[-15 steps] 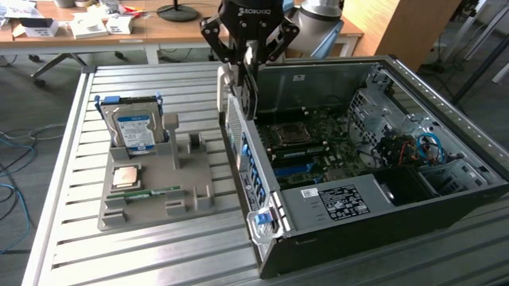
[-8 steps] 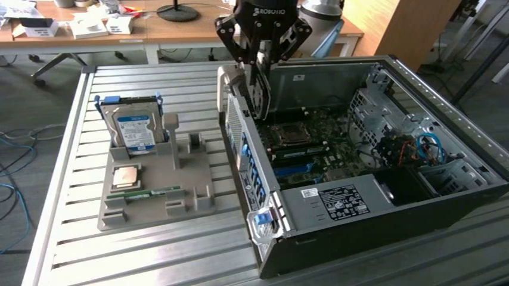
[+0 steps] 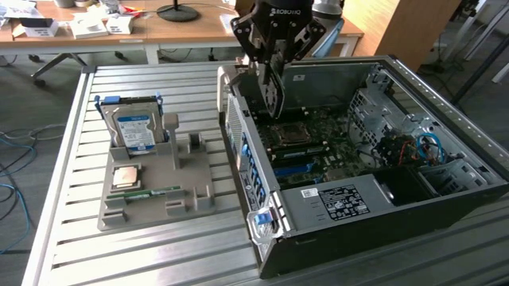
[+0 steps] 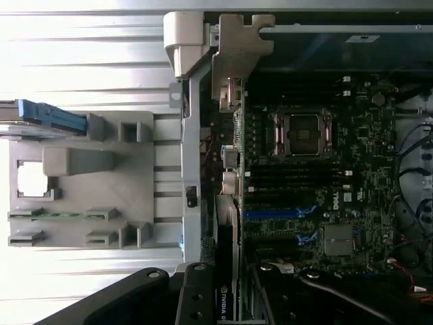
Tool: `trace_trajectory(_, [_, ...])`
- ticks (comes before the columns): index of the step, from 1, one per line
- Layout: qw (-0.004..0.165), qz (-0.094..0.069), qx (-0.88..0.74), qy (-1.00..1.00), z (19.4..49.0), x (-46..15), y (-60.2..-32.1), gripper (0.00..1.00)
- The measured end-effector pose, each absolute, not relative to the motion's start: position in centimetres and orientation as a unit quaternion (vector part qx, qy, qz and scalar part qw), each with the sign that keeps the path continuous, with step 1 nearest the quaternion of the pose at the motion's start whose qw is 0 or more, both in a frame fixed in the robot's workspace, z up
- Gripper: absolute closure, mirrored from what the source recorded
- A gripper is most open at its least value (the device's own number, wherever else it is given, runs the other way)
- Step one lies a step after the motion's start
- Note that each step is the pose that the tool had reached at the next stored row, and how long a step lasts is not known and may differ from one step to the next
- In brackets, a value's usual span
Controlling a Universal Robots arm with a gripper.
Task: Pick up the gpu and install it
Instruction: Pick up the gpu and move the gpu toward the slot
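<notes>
Beneath pincer (image 3: 269, 62): slatted table (image 3: 159, 250), open case (image 3: 453, 113) lying on it, board (image 3: 318, 140) exposed. Well off to pincer's side, outside case: grey tray (image 3: 187, 196) with drive (image 3: 135, 128) upright in it.

Clenches gpu (image 3: 270, 95) by upper edge; card hangs on edge straight under pincer, in case mouth close to rear wall.

Pickup done, judging by grip. Install not done: gpu clear of board, blue slots (image 4: 274, 214) near and lower, untouched. Left: seating card in slot.
</notes>
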State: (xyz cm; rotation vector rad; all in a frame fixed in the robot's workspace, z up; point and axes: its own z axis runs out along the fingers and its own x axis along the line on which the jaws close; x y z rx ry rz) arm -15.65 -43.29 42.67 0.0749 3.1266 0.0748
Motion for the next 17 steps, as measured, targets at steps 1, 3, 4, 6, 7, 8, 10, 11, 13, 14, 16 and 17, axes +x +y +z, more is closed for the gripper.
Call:
trace_trajectory(1, [0.007, 0.024, 0.024, 0.999, 42.7, -15.4, -43.3, 0.74])
trace_trajectory(3, [0.007, 0.024, 0.024, 0.999, 42.7, -14.8, -43.3, 0.74])
trace_trajectory(4, [0.007, 0.024, 0.024, 0.999, 42.7, -14.5, -43.3, 0.74])
trace_trajectory(6, [0.007, 0.024, 0.024, 0.999, 42.7, -14.0, -43.3, 0.74])
trace_trajectory(7, [0.007, 0.024, 0.024, 0.999, 42.7, -13.7, -43.3, 0.74])
trace_trajectory(8, [0.007, 0.024, 0.024, 0.999, 42.7, -13.4, -43.3, 0.74])
trace_trajectory(10, [0.007, 0.024, 0.024, 0.999, 42.7, -12.9, -43.3, 0.74])
trace_trajectory(11, [0.007, 0.024, 0.024, 0.999, 42.7, -12.5, -43.3, 0.74])
trace_trajectory(13, [0.007, 0.024, 0.024, 0.999, 42.7, -11.9, -43.3, 0.74])
trace_trajectory(14, [0.007, 0.024, 0.024, 0.999, 42.7, -11.6, -43.3, 0.74])
trace_trajectory(16, [0.007, 0.024, 0.024, 0.999, 42.7, -11.0, -43.3, 0.74])
trace_trajectory(17, [0.007, 0.024, 0.024, 0.999, 42.7, -10.7, -43.3, 0.74])
